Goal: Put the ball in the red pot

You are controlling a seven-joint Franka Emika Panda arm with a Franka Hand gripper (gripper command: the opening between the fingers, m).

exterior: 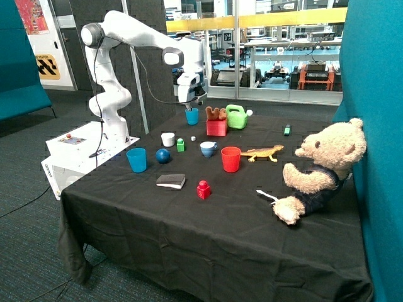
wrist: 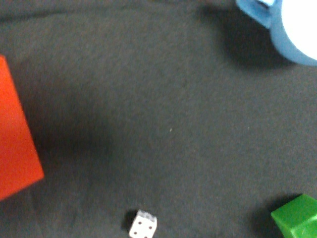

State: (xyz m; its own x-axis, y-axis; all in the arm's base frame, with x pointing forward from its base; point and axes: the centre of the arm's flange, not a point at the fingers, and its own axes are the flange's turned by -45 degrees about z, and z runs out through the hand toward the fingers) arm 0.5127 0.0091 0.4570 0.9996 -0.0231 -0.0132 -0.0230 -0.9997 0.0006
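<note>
Ball sits untouched between the blue cup and green block — gripper, grip state unclear, should descend centred before carrying to the red pot.

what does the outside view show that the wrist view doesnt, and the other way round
Only the outside view shows the white robot arm with its gripper above the far blue cup, the small dark blue ball, the round red cup and the beige teddy bear. Only the wrist view shows the pips on the small white die. Both show the die, the square red pot, the green block and the black tablecloth.
</note>
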